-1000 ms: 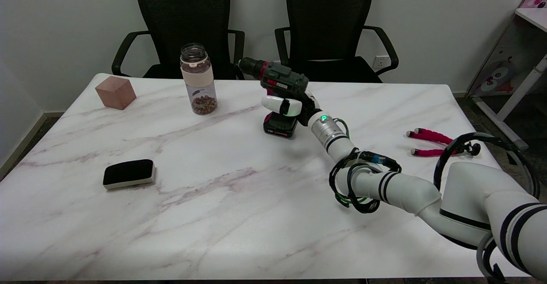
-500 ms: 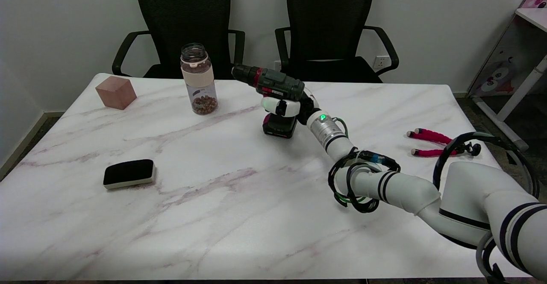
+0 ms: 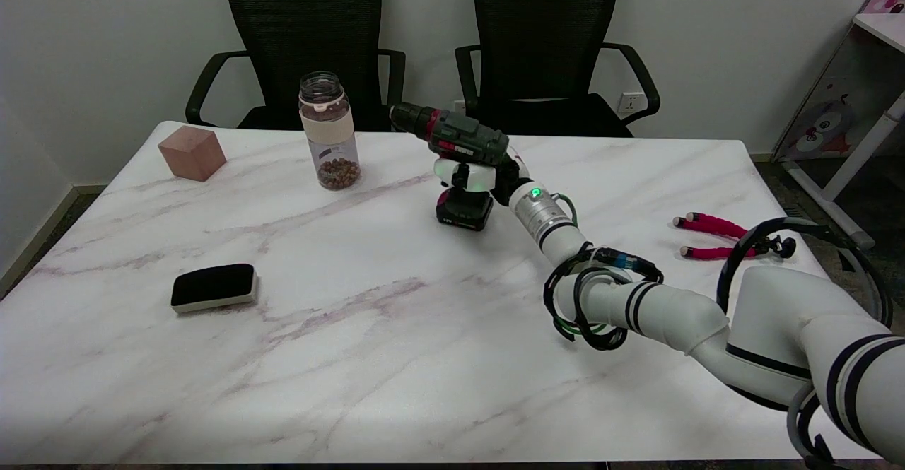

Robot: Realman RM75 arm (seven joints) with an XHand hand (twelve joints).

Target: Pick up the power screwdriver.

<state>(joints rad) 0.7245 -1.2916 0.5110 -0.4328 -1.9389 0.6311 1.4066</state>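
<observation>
- Wooden cube (image 3: 191, 152) sits far left of the jar (image 3: 327, 131); black eraser (image 3: 212, 287) lies well in front and left of the jar, both on the worktop (image 3: 353, 329)
- Power screwdriver (image 3: 456, 155) stands just right of the jar, chuck pointing at it, battery base low over or touching the worktop; I cannot tell which
- Robot hand (image 3: 481, 175), right of the jar, wraps the screwdriver's handle and holds it
- Compared with half a second ago the tool has tipped a little nose-up again and swung slightly; the grip seems secure, but the lift looks barely begun
- Red-legged tripod lies far right of the jar
</observation>
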